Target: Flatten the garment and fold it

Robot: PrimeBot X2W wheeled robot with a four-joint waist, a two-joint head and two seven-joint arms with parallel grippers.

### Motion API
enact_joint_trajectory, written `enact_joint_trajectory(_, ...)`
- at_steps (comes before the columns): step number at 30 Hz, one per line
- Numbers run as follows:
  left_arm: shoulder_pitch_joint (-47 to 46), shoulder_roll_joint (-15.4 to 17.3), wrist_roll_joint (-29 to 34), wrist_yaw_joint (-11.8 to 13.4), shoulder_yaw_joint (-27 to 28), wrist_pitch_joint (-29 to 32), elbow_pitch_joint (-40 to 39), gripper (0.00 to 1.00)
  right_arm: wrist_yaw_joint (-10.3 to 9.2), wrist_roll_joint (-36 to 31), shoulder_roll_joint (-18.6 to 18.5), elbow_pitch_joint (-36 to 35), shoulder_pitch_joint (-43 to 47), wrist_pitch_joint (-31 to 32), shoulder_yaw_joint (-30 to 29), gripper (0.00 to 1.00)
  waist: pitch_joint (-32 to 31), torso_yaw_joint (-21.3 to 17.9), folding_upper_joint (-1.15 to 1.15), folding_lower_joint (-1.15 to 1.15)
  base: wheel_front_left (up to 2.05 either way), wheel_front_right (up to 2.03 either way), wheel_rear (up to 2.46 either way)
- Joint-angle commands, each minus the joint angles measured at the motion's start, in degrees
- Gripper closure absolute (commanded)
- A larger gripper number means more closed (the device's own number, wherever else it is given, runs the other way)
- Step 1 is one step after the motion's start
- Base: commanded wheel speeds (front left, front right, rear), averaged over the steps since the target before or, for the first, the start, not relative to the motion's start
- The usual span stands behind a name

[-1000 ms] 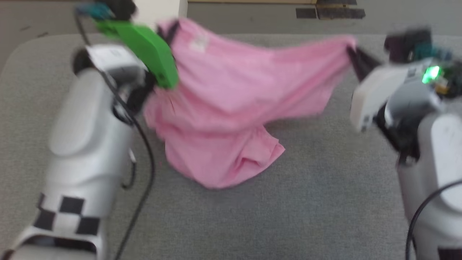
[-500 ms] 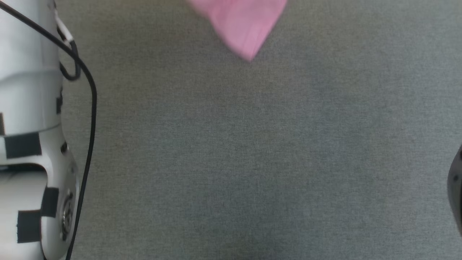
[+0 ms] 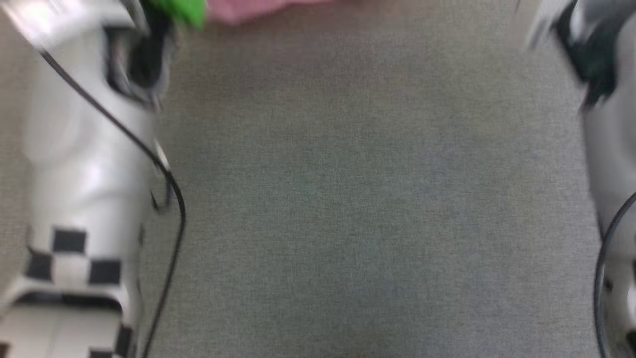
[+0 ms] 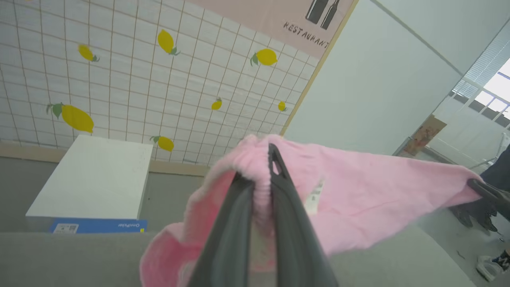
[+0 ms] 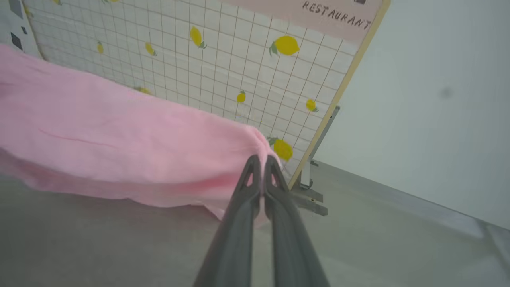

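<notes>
The garment [image 4: 370, 191] is light pink shorts, held up off the grey table [image 3: 348, 199] and stretched between my two grippers. My left gripper [image 4: 259, 159] is shut on its gathered waistband, with a small white label [image 4: 314, 193] just right of the fingers. The other arm's dark fingertips [image 4: 484, 190] pinch the far end at the right edge of the left wrist view. My right gripper [image 5: 261, 161] is shut on the garment's [image 5: 119, 147] end, the cloth running off to the left. In the blurred head view a strip of the garment [image 3: 258, 7] shows at the top edge.
A lemon-patterned grid panel [image 4: 139, 79] with a RESTAURANT sign stands behind the table. A white box [image 4: 95, 179] sits at the table's far side. A person's shoes [image 4: 490, 267] are on the floor at the right. My pale forearms [image 3: 84, 164] flank the head view.
The head view has swung down and partly back, so the garment now lies at its top edge. Both grippers have stayed shut on the garment, holding it spread and raised.
</notes>
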Motion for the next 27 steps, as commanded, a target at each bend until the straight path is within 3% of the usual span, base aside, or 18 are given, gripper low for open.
enact_joint_trajectory(1, 4.9, -0.4, -1.6, -0.5, -1.0, 0.5, -0.6, 1.00, -0.10, 1.7, -1.0, -1.3, 4.5, 0.6, 1.3, 1.00, -2.5, 0.8, 0.00, -0.01, 0.00, 0.00, 0.00)
enact_joint_trajectory(6, 22.0, 0.0, -6.0, -0.8, -4.8, 1.5, -5.4, 1.00, -0.10, 7.0, -5.1, -8.6, 20.8, 2.0, 4.8, 1.00, -5.7, 1.3, 0.00, -0.01, 0.00, 0.00, 0.00)
enact_joint_trajectory(14, 47.0, 3.6, -12.9, -0.7, -9.2, 7.9, -15.0, 1.00, -0.10, 11.6, -8.7, -20.1, 45.1, 4.9, 4.9, 1.00, -9.6, 1.7, 0.00, -0.01, 0.00, 0.00, 0.00)
enact_joint_trajectory(22, 62.5, 7.2, -13.1, 4.3, -10.4, 11.0, -24.8, 1.00, -0.10, 12.9, -7.6, -25.7, 62.3, 14.2, -0.7, 1.00, -13.2, 2.8, 0.00, -0.01, 0.00, 0.00, 0.00)
enact_joint_trajectory(27, 69.8, 8.4, -13.5, 7.4, -10.1, 11.4, -31.8, 1.00, -0.10, 13.3, -5.9, -32.7, 71.6, 22.7, -5.6, 1.00, -14.4, 3.7, 0.00, -0.01, 0.00, 0.00, 0.00)
